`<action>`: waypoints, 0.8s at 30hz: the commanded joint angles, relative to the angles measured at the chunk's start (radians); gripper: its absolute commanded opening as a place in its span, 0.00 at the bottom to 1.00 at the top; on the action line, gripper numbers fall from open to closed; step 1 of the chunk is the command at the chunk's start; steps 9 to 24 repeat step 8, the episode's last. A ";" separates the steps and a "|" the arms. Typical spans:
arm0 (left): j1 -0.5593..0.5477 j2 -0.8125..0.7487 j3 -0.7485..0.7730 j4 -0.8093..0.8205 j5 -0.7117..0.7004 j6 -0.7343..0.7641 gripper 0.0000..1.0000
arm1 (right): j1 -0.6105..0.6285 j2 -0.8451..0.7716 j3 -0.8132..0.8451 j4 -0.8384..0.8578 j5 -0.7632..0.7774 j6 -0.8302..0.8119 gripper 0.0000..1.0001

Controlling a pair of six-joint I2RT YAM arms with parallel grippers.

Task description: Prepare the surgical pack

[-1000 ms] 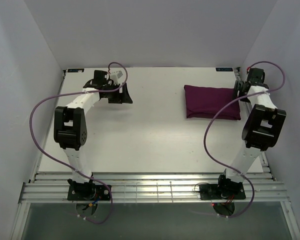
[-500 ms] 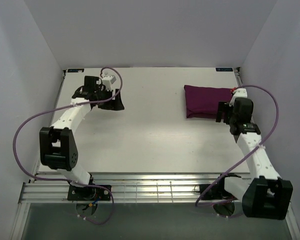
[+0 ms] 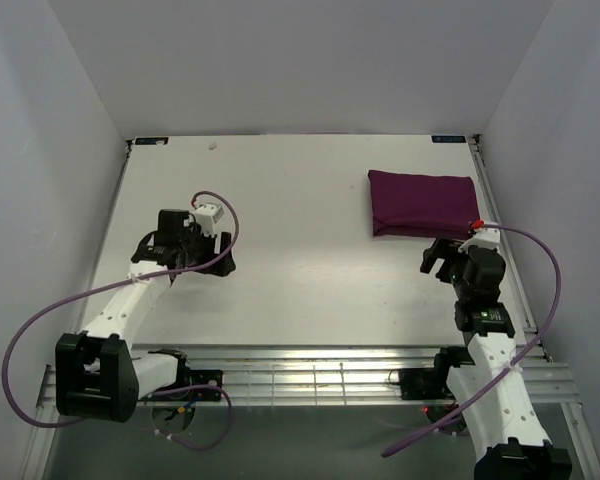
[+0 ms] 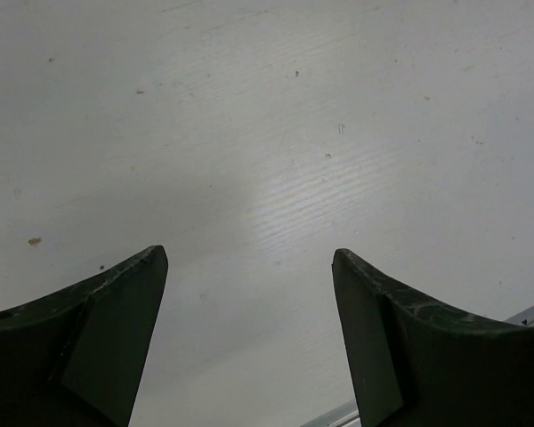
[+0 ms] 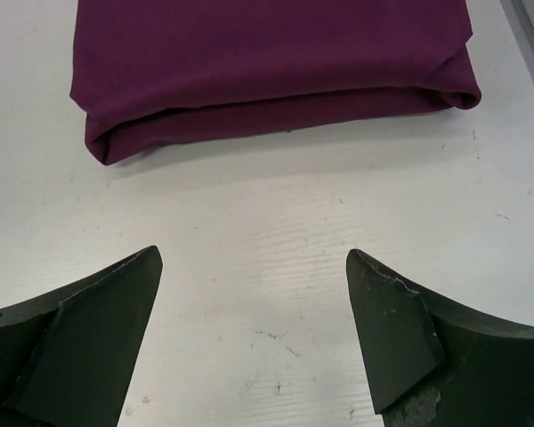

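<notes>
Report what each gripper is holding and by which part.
Nothing is held. The left gripper stands open over the table. The right gripper stands open just short of the folded purple cloth, not touching it.

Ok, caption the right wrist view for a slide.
Open right gripper facing the folded purple surgical pack on the white table.

Folded purple cloth [image 3: 423, 204] far right on table [image 3: 300, 290]; right claw [image 3: 440, 250] just beside.

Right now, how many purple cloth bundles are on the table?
1. The folded purple bundle lies far right on the table, just beyond the open right gripper. Anything wrapped inside it is hidden.
</notes>
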 commanded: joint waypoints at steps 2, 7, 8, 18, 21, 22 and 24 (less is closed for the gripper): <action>0.005 -0.059 -0.012 0.082 -0.040 0.006 0.85 | 0.004 -0.060 -0.020 0.108 0.031 0.086 0.90; 0.005 -0.064 -0.012 0.080 -0.046 -0.008 0.85 | 0.004 -0.048 -0.003 0.048 0.105 0.085 0.90; 0.005 -0.064 -0.012 0.080 -0.046 -0.008 0.85 | 0.004 -0.045 0.004 0.039 0.126 0.092 0.90; 0.005 -0.064 -0.012 0.080 -0.046 -0.008 0.85 | 0.004 -0.045 0.004 0.039 0.126 0.092 0.90; 0.005 -0.064 -0.012 0.080 -0.046 -0.008 0.85 | 0.004 -0.045 0.004 0.039 0.126 0.092 0.90; 0.005 -0.064 -0.012 0.080 -0.046 -0.008 0.85 | 0.004 -0.045 0.004 0.039 0.126 0.092 0.90; 0.005 -0.064 -0.012 0.080 -0.046 -0.008 0.85 | 0.004 -0.045 0.004 0.039 0.126 0.092 0.90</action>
